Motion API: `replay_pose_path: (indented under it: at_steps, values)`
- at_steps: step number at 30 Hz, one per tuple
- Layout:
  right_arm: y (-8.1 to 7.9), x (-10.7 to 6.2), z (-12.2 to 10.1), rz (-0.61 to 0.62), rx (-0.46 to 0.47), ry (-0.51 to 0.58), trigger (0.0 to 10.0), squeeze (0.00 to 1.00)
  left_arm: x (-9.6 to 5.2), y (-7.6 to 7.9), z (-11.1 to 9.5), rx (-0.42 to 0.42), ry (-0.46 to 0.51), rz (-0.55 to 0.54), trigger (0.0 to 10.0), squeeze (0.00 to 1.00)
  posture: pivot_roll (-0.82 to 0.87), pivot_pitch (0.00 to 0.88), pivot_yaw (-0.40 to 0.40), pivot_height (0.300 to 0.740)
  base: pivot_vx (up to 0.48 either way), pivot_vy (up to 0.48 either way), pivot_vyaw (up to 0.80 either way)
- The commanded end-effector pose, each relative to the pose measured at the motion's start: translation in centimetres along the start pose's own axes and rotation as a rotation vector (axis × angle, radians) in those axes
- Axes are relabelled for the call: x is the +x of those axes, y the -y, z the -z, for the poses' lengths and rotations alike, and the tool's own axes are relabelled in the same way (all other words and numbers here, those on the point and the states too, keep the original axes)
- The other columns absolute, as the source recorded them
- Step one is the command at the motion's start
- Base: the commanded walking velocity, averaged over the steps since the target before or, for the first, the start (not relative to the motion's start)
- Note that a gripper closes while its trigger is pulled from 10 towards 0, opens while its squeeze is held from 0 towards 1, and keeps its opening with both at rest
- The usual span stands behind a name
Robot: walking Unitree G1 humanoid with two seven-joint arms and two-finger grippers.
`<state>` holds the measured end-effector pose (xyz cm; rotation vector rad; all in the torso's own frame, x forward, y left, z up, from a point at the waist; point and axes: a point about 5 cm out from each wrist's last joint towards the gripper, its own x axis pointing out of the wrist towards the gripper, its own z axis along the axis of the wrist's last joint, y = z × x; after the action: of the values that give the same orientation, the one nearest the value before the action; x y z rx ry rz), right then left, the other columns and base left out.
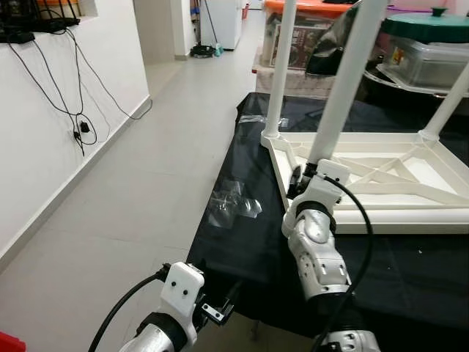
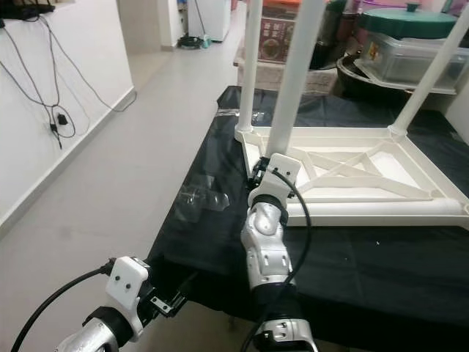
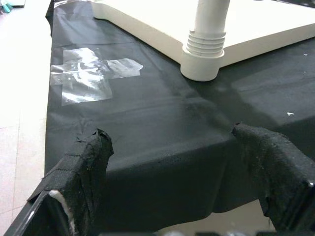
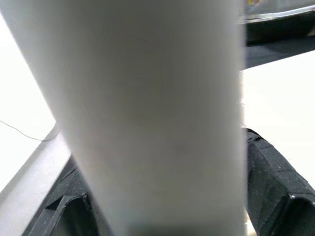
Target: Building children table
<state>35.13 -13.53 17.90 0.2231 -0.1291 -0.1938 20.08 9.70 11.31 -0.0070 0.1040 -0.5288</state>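
Table top (image 1: 410,158), white and flipped upside down, lies on the black-covered bench (image 2: 381,271) with its legs pointing up. Right end effector (image 1: 304,178) is clamped around the near-left leg (image 1: 338,88) close to its base. Left end effector (image 3: 172,187) hangs low at the bench's near edge, fingers (image 3: 81,172) spread wide, holding nothing, near clear tape (image 1: 234,199) on the cloth.

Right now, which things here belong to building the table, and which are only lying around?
Belongs to the job:
white tabletop, lying upside down
near leg, gripped by the right gripper
far leg

Lying around:
clear tape
green-lidded container
wall cables
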Motion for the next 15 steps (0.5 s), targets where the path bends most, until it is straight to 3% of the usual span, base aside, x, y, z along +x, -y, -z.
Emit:
replay_pose_path:
  at_steps: [1, 2, 6, 15]
  values:
    - [0.5, 0.3, -0.1, -0.058, 0.022, 0.012, 10.0, 0.00, -0.1, -0.1, 0.5, 0.002, -0.020, 0.001, 10.0, 0.00, 0.11, 0.039, -0.043, 0.740, 0.000, 0.000, 0.00]
    - [1.7, 0.9, -0.3, -0.178, 0.004, 0.024, 10.0, 0.00, -0.1, -0.1, 0.5, 0.004, -0.020, 0.003, 10.0, 0.00, 0.11, 0.039, -0.041, 0.740, 0.000, 0.000, 0.00]
    - [2.5, 1.4, -0.5, -0.311, -0.014, 0.010, 10.0, 0.00, -0.1, -0.1, 0.5, 0.006, -0.020, 0.004, 10.0, 0.00, 0.11, 0.039, -0.037, 0.740, 0.000, 0.000, 0.00]
    - [2.9, 2.5, -1.0, -0.477, -0.038, -0.038, 10.0, 0.00, -0.1, -0.1, 0.5, 0.009, -0.020, 0.006, 10.0, 0.00, 0.11, 0.039, -0.039, 0.740, 0.000, 0.000, 0.00]
